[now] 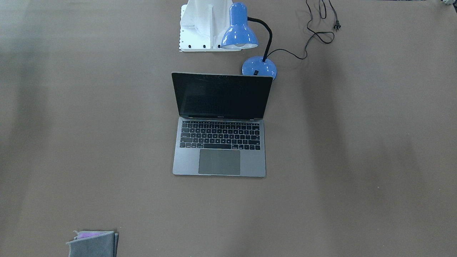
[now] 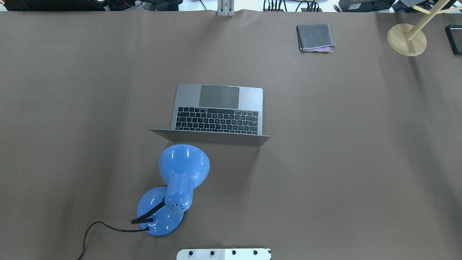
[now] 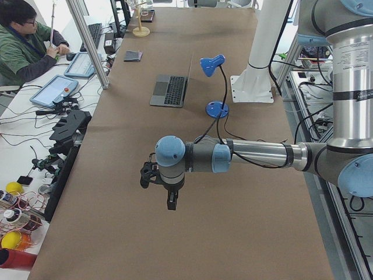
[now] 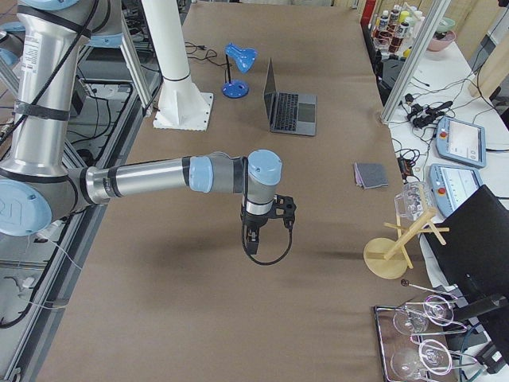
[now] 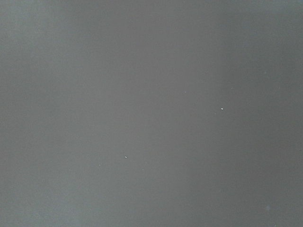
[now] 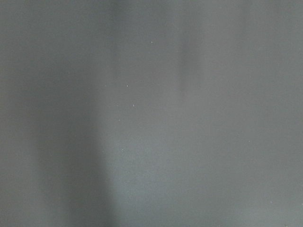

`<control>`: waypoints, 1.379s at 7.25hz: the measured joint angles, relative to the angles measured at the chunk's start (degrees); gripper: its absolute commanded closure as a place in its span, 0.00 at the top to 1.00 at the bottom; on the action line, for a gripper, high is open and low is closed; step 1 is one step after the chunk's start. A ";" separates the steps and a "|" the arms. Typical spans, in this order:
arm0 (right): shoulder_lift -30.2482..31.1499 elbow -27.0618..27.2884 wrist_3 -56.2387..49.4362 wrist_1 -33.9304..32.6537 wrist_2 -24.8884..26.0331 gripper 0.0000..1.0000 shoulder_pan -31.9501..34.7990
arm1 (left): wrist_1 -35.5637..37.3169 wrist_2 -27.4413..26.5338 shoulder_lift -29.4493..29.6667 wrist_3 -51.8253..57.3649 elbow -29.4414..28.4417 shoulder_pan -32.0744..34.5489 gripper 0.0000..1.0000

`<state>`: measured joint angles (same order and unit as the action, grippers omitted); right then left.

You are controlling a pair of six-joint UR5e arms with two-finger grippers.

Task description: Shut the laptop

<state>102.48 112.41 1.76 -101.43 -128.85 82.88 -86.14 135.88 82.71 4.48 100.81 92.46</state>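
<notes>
Both the left fingers (image 3: 170,202) and right fingers (image 4: 251,241), empty but impossible to tell whether open or closed, hang well apart from the open laptop (image 1: 219,142) at mid-frame; a careless reach could knock the blue lamp (image 1: 239,28) just above its lid.

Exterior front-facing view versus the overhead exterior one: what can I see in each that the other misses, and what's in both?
Only the front-facing view shows the laptop's dark screen face-on, and the blue lamp's plug lying loose. Only the overhead view shows the wooden stand in the far right corner and the grey back of the lid. Both show the open laptop, the blue lamp behind its lid, and the folded grey cloth.
</notes>
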 measured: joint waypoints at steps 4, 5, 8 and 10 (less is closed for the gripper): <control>-0.47 0.27 -0.02 0.10 0.06 1.00 0.00 | -0.12 0.04 0.00 0.00 1.54 -0.24 1.00; -0.62 0.36 -0.03 0.19 -0.04 1.00 0.00 | -0.52 0.10 -0.02 0.16 2.09 -0.29 1.00; -3.79 0.67 -0.01 0.36 -0.39 1.00 0.00 | -2.41 0.23 0.39 0.67 2.50 -0.35 1.00; -8.22 1.15 0.07 1.18 0.34 1.00 0.20 | -6.28 1.73 0.65 0.53 2.44 -0.35 1.00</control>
<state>94.26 113.56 1.83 -100.24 -128.51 83.08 -92.41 137.61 83.36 5.01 103.26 92.11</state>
